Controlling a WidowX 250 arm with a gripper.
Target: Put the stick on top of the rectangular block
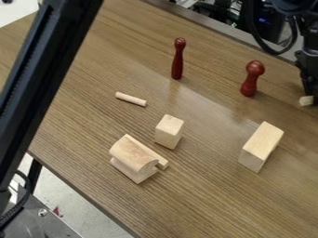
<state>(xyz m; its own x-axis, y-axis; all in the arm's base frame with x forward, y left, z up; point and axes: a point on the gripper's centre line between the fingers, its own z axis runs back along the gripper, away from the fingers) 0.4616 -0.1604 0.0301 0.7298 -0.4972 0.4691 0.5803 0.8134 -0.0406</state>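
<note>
Pale wooden arched piece (133, 153) and small block (169, 131), near side of the brown table (205, 200); to their right, the rectangular block (261, 145). Farther back, 1 stick (131, 99) lies flat, its long axis slanting down-right, roughly toward the rectangular block. The hand (309, 94) is at the view's right edge, with the stick well apart to its left. At the hand is 1 pale wooden end (306, 101), gripped. Behind: 2 red pins (177, 60), then a cable (261, 39).
</note>
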